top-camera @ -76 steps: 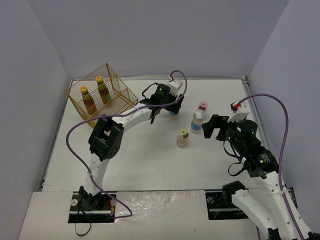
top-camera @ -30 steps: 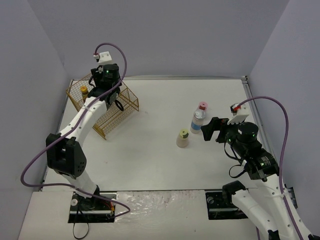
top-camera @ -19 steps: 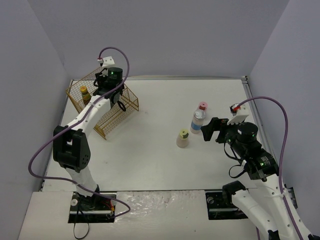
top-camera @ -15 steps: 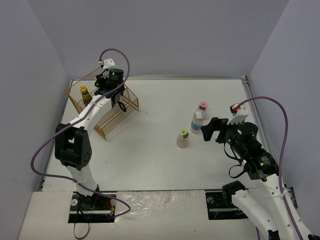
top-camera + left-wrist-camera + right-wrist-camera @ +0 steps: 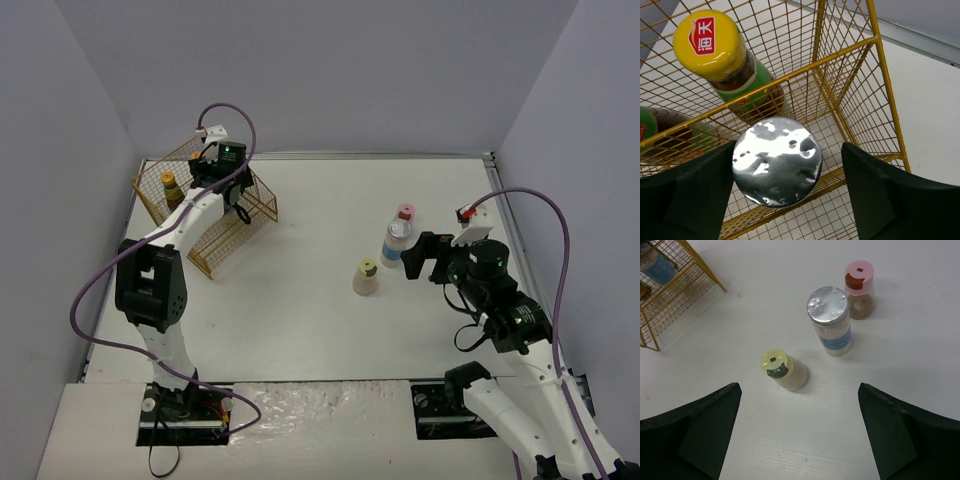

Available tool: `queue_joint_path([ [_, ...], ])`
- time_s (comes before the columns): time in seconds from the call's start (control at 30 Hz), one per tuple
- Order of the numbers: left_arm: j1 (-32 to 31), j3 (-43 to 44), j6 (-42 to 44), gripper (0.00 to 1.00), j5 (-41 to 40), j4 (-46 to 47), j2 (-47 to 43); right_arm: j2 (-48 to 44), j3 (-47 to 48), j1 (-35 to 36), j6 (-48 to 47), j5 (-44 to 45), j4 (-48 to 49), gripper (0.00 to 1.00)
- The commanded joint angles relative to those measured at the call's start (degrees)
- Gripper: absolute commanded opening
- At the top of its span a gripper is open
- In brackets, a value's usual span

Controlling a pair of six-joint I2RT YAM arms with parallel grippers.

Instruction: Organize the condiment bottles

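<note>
Left gripper (image 5: 788,172) just let go — jaws now spread clear of the silver-lidded bottle (image 5: 777,161), standing in the basket (image 5: 875,55) at the table's (image 5: 300,320) far-left corner. Third one's stowed; right gripper (image 5: 799,390) hangs wide open.

The gold wire basket (image 5: 262,204) sits at the table's (image 5: 300,330) far left corner, with two yellow-capped bottles (image 5: 169,184) visible inside and the left gripper (image 5: 236,200) over it. Right of centre stand the pink-capped bottle (image 5: 405,213), silver-lidded bottle (image 5: 397,241) and green-capped bottle (image 5: 366,276), close to the right gripper (image 5: 420,258).

Bare table (image 5: 300,310) between wire basket (image 5: 255,195) and three bottles (image 5: 397,243)
</note>
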Motion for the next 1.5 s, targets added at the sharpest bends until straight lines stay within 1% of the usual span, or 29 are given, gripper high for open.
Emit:
queue_joint_path([
  [0.0, 0.4, 4.2, -0.6, 0.84, 1.5, -0.1, -4.9, 4.4, 2.4, 0.5, 1.2, 3.9, 3.2, 1.0],
  [0.17, 0.4, 4.2, 0.8, 0.96, 3.9, -4.0, -9.8, 10.9, 4.1, 0.5, 1.7, 7.5, 3.9, 1.0],
  [0.33, 0.4, 3.4, 2.9, 0.97, 6.8, -9.0, -16.7, 20.1, 6.0, 0.7, 1.9, 11.6, 6.6, 1.0],
  [0.43, 0.4, 1.4, 4.2, 0.97, 8.8, -11.5, -22.3, 24.9, 6.8, 0.8, 2.0, 12.2, 9.7, 1.0],
  [0.57, 0.4, -4.9, 6.4, 0.97, 14.3, -12.4, -29.6, 28.8, 7.5, 1.5, 1.3, 14.6, 12.6, 1.0],
  [0.7, 0.3, -14.0, 11.1, 0.97, 24.5, -11.2, -36.8, 34.2, 9.2, 2.0, -0.2, 16.2, 14.5, 1.0],
  [0.77, 0.3, -18.0, 12.8, 0.97, 26.7, -9.9, -41.3, 36.7, 9.7, 2.1, -0.6, 16.6, 15.2, 0.99],
  [0.93, 0.3, -30.5, 14.6, 0.97, 30.2, -6.5, -50.9, 41.0, 10.1, 2.4, -1.3, 17.2, 17.5, 0.87],
  [1.0, 0.3, -33.0, 14.9, 0.97, 30.9, -5.9, -52.6, 42.8, 10.2, 2.5, -1.5, 17.3, 18.5, 0.8],
  [1.13, 0.4, -35.2, 15.4, 0.97, 32.0, -6.2, -54.9, 45.9, 10.7, 2.8, -2.5, 17.4, 21.2, 0.64],
  [1.27, 0.4, -36.4, 15.0, 0.97, 30.7, -5.1, -56.5, 47.8, 12.1, 3.7, -4.9, 15.4, 23.1, 0.43],
  [1.33, 0.4, -36.4, 15.2, 0.97, 30.1, -5.3, -56.7, 48.7, 13.1, 4.6, -6.2, 13.7, 23.7, 0.35],
  [1.4, 0.4, -36.2, 15.3, 0.97, 29.5, -5.4, -56.8, 49.3, 14.6, 6.9, -7.1, 13.7, 23.9, 0.29],
  [1.47, 0.5, -36.3, 15.2, 0.97, 28.7, -5.5, -57.0, 50.3, 17.6, 11.7, -9.7, 14.1, 23.7, 0.2],
])
